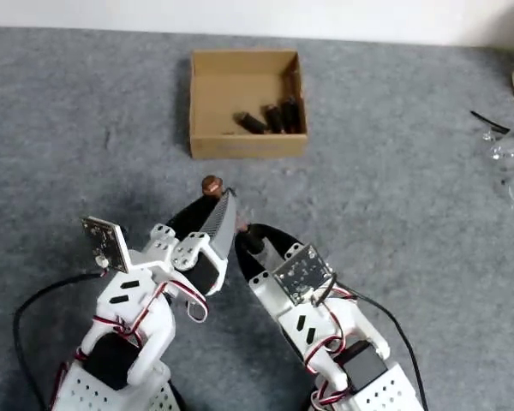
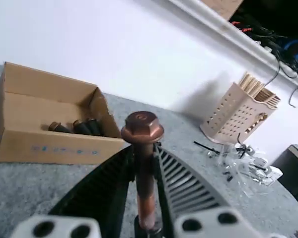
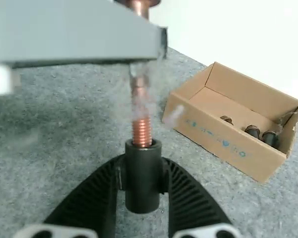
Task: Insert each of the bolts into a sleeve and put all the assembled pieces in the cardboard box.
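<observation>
Left tool [image 2: 145, 154] clamps bolt [image 2: 142, 128] over grey carpet [image 1: 394, 214].

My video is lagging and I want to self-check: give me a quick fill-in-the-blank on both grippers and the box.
1. The left gripper is shut on a copper ____.
2. The right gripper holds a black ____.
3. The cardboard box contains ____ assembled pieces.

Missing words: bolt; sleeve; three.

The copper hex-head bolt [image 2: 143, 168] sits tip-first in the black cylindrical sleeve [image 3: 141, 174]; behind both, the brown cardboard box [image 1: 240, 146] holds dark assembled pieces [image 1: 272, 118] at its right.
</observation>
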You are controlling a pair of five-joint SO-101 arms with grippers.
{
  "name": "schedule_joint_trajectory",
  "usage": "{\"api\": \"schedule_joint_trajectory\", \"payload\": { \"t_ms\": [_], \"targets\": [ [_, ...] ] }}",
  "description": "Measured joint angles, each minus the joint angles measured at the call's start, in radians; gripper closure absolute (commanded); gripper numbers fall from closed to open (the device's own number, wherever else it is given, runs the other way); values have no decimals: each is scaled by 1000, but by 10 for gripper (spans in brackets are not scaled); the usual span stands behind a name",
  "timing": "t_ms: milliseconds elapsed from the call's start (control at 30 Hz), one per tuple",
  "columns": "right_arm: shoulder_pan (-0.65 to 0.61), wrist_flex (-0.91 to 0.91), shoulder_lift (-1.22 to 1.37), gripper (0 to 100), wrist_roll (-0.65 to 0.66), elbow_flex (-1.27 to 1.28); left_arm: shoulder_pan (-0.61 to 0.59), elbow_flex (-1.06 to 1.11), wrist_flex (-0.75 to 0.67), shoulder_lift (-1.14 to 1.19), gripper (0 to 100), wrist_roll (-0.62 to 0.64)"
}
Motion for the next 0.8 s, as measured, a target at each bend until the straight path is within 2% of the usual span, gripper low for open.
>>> {"api": "schedule_joint_trajectory", "payload": {
  "t_ms": [800],
  "targets": [
    [8, 0, 0, 994, 0, 14, 48, 64, 0, 0, 996, 2]
  ]
}}
